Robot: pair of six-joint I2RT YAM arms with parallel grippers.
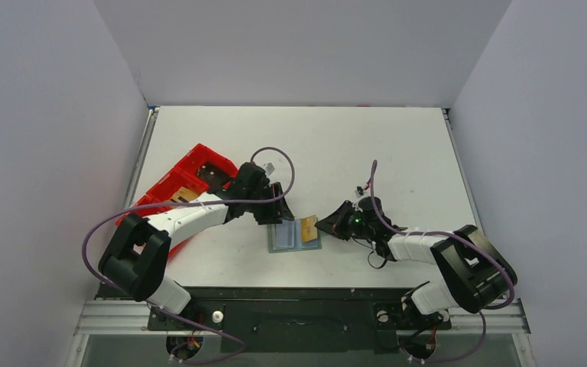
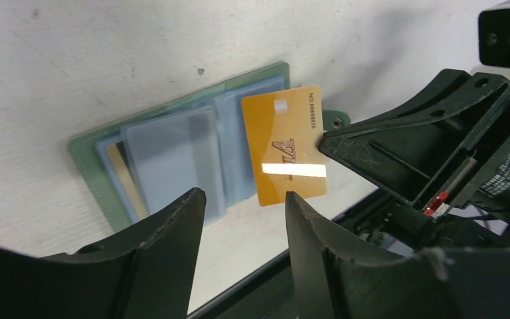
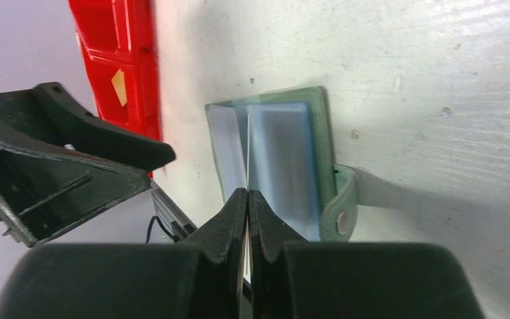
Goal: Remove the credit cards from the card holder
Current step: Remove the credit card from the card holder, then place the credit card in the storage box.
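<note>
Gold card [image 1: 306,226] mid-frame, pinched by right gripper [image 1: 323,225], over open wallet [image 1: 292,238]. Left wrist view: left gripper [image 2: 242,199] spread, empty, above wallet; second card [image 2: 121,174] lower left, pocketed. Right wrist view: jaws clamped on card edge. Probably mid-extraction; next pull clear, release.

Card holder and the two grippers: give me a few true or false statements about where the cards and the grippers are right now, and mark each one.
1. The card holder lies open on the table. True.
2. The left gripper holds the gold card. False: its fingers are apart and empty; the right gripper pinches the card by one edge.
3. The gold card is tucked inside a sleeve. False: it shows whole, outside the sleeves.
4. The red tray sits on the left arm's side of the table. True.
</note>
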